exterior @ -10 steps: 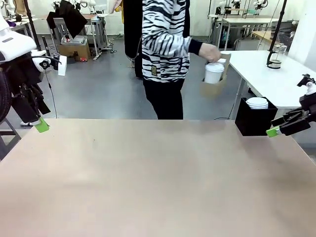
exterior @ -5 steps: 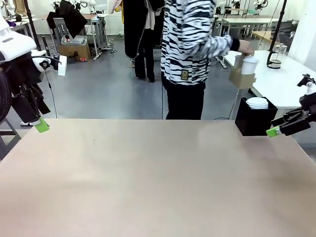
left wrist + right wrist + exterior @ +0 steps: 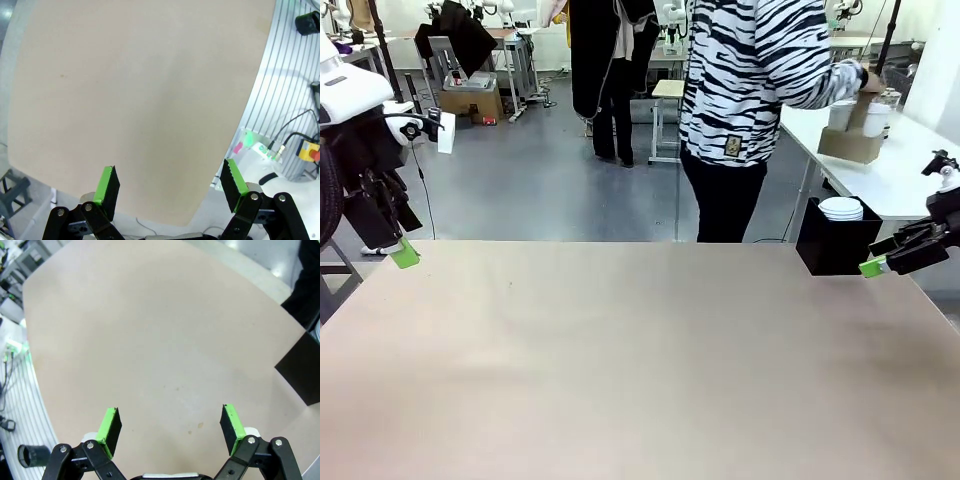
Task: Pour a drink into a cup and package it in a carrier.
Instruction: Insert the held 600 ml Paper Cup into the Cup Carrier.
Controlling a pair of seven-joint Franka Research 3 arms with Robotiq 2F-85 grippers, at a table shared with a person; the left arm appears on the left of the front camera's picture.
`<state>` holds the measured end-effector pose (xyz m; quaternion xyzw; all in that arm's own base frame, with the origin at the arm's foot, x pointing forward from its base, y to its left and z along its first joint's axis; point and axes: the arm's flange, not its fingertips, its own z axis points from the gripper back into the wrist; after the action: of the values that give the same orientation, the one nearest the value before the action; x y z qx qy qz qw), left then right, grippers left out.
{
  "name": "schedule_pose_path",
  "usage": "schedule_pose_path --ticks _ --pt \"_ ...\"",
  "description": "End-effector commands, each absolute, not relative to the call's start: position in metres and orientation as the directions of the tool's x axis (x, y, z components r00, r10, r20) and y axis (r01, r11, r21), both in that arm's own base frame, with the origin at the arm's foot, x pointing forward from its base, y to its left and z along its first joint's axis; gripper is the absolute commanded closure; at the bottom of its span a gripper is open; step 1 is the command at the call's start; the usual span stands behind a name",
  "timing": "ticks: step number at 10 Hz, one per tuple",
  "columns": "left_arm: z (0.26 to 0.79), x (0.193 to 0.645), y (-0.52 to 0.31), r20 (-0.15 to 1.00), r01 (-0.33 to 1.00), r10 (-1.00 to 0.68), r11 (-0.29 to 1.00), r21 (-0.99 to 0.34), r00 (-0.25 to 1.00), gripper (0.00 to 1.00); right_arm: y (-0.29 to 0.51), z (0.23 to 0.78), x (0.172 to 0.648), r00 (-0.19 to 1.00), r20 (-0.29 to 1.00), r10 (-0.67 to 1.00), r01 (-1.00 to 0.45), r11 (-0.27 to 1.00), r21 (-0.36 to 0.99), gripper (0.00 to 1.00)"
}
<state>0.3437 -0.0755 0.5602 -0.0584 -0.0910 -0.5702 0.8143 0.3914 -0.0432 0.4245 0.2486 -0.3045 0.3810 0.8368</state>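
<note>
Front view has my left gripper (image 3: 404, 253) hanging at the left edge of the tan table (image 3: 640, 360) and my right gripper (image 3: 873, 266) at the right edge beside a black box (image 3: 830, 245); both have their fingers spread wide with nothing between them, as each wrist view confirms. A person in a striped top (image 3: 750, 70) stands beyond, a hand at the brown carrier (image 3: 850, 143) on the white side table (image 3: 890, 170), with the white cup (image 3: 841, 115) in it. The glass jug (image 3: 878, 112) stands just beside the carrier.

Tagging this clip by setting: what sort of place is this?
Likely a robotics lab: two arms with open grippers, left gripper and right gripper, flank a bare table, with workbenches on a grey floor behind.
</note>
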Motion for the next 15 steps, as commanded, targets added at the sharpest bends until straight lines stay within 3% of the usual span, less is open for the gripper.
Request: schedule_pose_path --ticks 1,15 --pt "0.5614 0.3435 -0.0757 0.219 0.934 -0.912 0.356 0.004 0.347 0.00 -0.0435 0.4265 0.3957 0.526 0.692 0.494 -0.787 0.591 0.176 0.00" --pt "0.5614 0.3435 -0.0757 0.219 0.934 -0.912 0.356 0.004 0.347 0.00 -0.0435 0.4265 0.3957 0.526 0.692 0.494 -0.787 0.591 0.176 0.00"
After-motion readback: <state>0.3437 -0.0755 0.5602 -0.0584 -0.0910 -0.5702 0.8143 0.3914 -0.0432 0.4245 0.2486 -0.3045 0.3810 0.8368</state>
